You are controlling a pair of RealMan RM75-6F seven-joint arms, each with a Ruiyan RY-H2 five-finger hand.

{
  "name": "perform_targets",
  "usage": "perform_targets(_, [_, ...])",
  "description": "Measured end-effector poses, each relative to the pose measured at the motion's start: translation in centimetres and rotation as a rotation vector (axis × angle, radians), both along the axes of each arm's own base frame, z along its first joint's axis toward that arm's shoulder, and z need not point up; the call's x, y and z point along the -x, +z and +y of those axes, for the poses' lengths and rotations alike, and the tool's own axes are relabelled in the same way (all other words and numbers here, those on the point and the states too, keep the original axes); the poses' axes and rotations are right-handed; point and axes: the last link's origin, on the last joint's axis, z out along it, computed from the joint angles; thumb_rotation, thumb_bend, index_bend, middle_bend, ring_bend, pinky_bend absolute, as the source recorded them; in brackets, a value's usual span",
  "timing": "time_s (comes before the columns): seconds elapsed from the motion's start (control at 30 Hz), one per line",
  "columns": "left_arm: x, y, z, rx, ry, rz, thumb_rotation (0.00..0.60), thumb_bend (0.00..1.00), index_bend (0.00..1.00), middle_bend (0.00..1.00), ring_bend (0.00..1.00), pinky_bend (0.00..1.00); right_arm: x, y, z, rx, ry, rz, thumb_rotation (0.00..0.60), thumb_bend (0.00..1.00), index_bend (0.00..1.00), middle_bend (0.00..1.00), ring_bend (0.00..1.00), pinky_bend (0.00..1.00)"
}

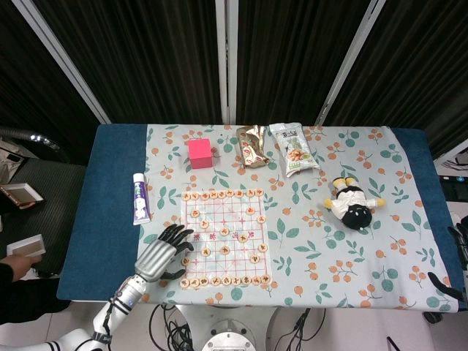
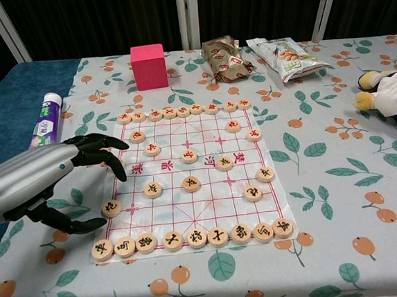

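Chess sheet (image 2: 202, 190): a thin white sheet printed with a pink-red grid and red characters across its middle; it lies flat near the front edge of the table, left of centre.
Chess pieces (image 2: 191, 183): round pale wooden discs with red or black characters; one row lines the far edge of the sheet, another the near edge, and the others sit scattered on the grid.
Left hand (image 2: 55, 176): silver back, black fingers (image 2: 109, 160) spread apart and bent downward, holding nothing; it hovers over the sheet's left edge, fingertips beside the pieces of the left column, thumb stretched low toward the near left corner.
Right hand (image 1: 459, 259): only dark fingertips show at the table's right edge in the head view; whether it is spread or closed cannot be told.
Toothpaste tube (image 2: 44, 122): white and purple, lying by the table's left edge, just beyond the left hand.
Pink cube (image 2: 148, 66): near the far edge, behind the sheet.
Snack packets (image 2: 227, 58): a brown one and a pale one (image 2: 284, 55), side by side along the far edge.
Plush toy (image 1: 353, 203): black, white and yellow, lying toward the right edge.
Tablecloth (image 2: 326, 179): pale, with orange fruit and green leaves.
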Motion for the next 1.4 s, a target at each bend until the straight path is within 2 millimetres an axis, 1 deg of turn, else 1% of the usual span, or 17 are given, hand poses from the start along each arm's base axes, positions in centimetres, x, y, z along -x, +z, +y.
perform_targets(0.2, [0.5, -0.7, 0.2, -0.005, 0.015, 0.002, 0.6, 0.22, 0.39, 0.09, 0.0, 0.02, 0.0, 0.1, 0.1, 0.002, -0.005, 0.004, 0.6, 0.1, 0.0, 0.0, 0.0, 0.0])
perform_targets(0.43, [0.6, -1.3, 0.4, 0.012, 0.02, -0.006, 0.6, 0.23, 0.42, 0.09, 0.0, 0.02, -0.1, 0.0, 0.0, -0.002, 0.0, 0.009, 0.6, 0.1, 0.0, 0.0, 0.0, 0.0])
perform_targets(0.7, [0.6, -1.4, 0.4, 0.012, 0.02, -0.01, 0.6, 0.28, 0.45, 0.09, 0.0, 0.02, 0.0, -0.1, -0.1, -0.008, -0.005, 0.014, 0.6, 0.1, 0.0, 0.0, 0.0, 0.0])
perform_targets(0.97, [0.6, -1.6, 0.5, 0.026, 0.018, 0.006, 0.6, 0.28, 0.45, 0.09, 0.0, 0.02, 0.1, -0.1, -0.1, -0.008, -0.007, 0.013, 0.6, 0.1, 0.0, 0.0, 0.0, 0.0])
perform_targets(1.2, [0.5, -1.6, 0.6, 0.021, 0.019, 0.015, 0.6, 0.29, 0.5, 0.09, 0.0, 0.02, 0.1, -0.1, -0.2, -0.009, -0.007, 0.011, 0.6, 0.1, 0.0, 0.0, 0.0, 0.0])
perform_targets(1.4, [0.9, -1.8, 0.6, 0.031, 0.036, 0.027, 0.6, 0.29, 0.51, 0.09, 0.0, 0.02, 0.2, -0.1, -0.2, -0.01, -0.008, 0.01, 0.6, 0.1, 0.0, 0.0, 0.0, 0.0])
